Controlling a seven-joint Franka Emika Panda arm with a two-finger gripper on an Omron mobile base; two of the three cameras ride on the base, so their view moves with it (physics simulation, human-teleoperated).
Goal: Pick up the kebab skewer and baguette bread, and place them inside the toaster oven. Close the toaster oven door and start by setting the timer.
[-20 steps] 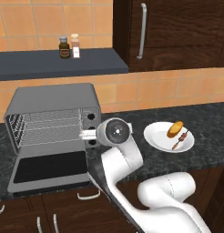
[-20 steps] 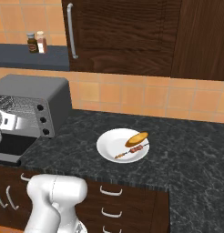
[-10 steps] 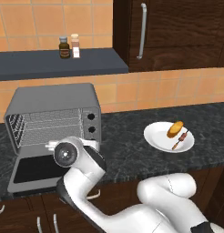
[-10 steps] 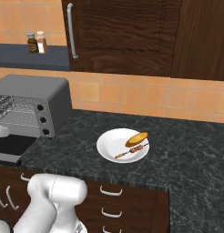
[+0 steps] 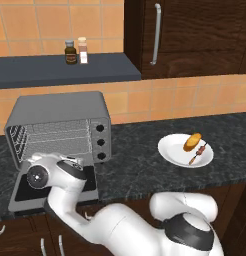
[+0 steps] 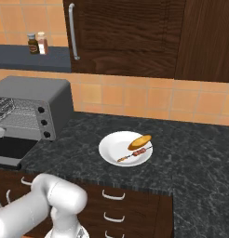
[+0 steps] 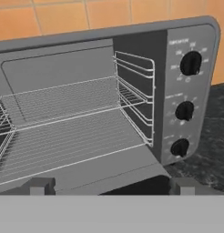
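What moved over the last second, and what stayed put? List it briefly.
The arm swung left and down: its wrist went from beside the knob panel to low over the open toaster oven door. The end effector now faces the empty toaster oven, jaws wide apart, holding nothing. Nothing was grasped or released. The baguette bread and kebab skewer stayed on the white plate; the door stayed open.

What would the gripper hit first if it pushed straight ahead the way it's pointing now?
Most likely the wire rack inside the open toaster oven. The open gripper points into the cavity above the lowered toaster oven door; depth is hard to judge, so the back wall may come first.
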